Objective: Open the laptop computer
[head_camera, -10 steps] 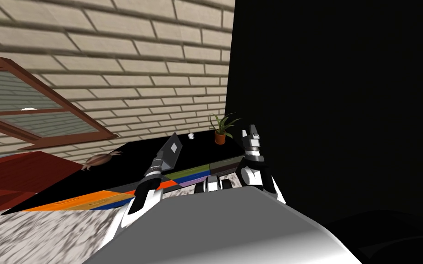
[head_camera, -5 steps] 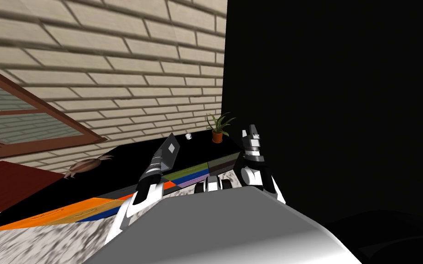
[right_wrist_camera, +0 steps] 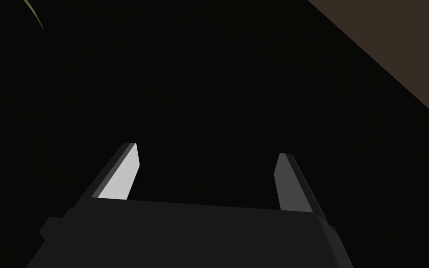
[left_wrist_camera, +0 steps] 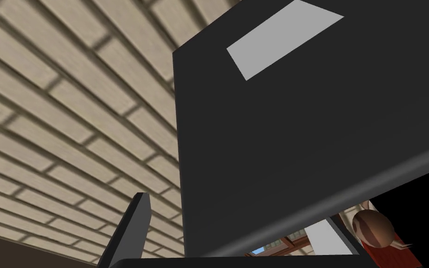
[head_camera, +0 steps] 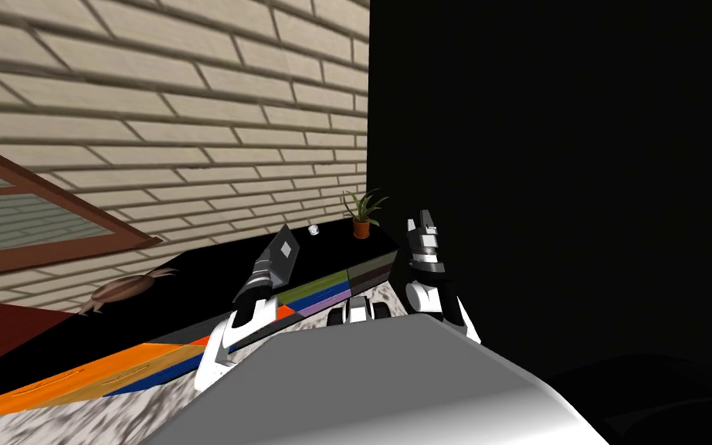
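Note:
The laptop (head_camera: 286,251) stands on a black desk top (head_camera: 215,266) with its dark grey lid raised at a slant; the lid carries a light grey patch. My left gripper (head_camera: 268,265) reaches up to the lid's near edge. In the left wrist view the lid (left_wrist_camera: 302,121) looms close, and its lower edge runs across the space between the spread fingers (left_wrist_camera: 134,223). The left gripper (left_wrist_camera: 237,211) is open. My right gripper (head_camera: 424,222) is raised beside the desk's right end, against a black area. It is open (right_wrist_camera: 206,160) with nothing between its fingers.
A potted plant (head_camera: 361,220) and a small white cup (head_camera: 313,229) stand at the desk's far end. A brown rounded object (head_camera: 119,287) lies left of the laptop. The desk front (head_camera: 323,293) has coloured panels. A brick wall (head_camera: 192,116) with a brown window frame (head_camera: 45,251) stands behind.
The whole head picture has slid left, so I have turned a little to the right. My left gripper stays at the lid's edge; the right arm holds its pose.

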